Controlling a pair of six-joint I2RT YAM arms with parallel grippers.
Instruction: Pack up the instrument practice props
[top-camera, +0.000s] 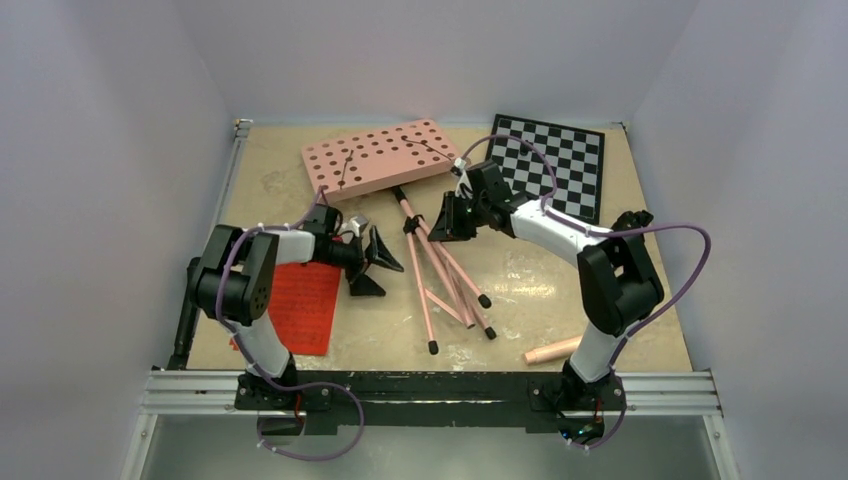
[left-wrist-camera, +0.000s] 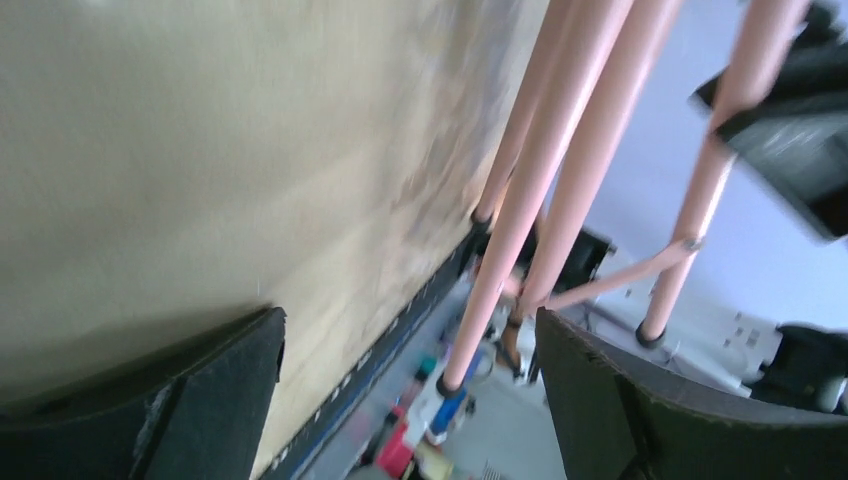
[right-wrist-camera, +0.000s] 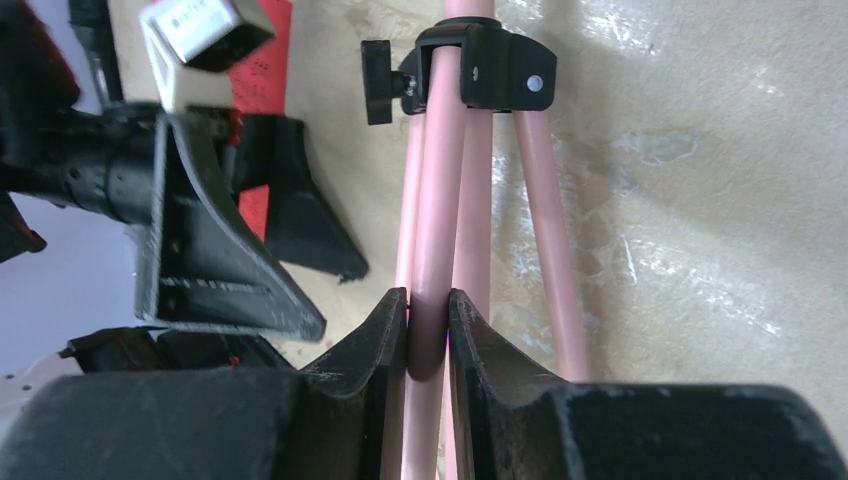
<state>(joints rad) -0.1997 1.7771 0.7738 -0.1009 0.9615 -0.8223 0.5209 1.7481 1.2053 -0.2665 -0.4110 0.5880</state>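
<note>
Pink music stand (right-wrist-camera: 440, 200); red pages (top-camera: 305, 305) left; chessboard (top-camera: 560, 160) beyond

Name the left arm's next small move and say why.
Probably slide the open left claw right to the nearest splayed leg of the pink tripod music stand and close. The right claw clamps one pink tube, steadying the stand, while the legs lie spread.

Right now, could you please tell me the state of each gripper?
Left gripper: open, holding nothing.
Right gripper: closed on a tube of the pink music stand.
</note>
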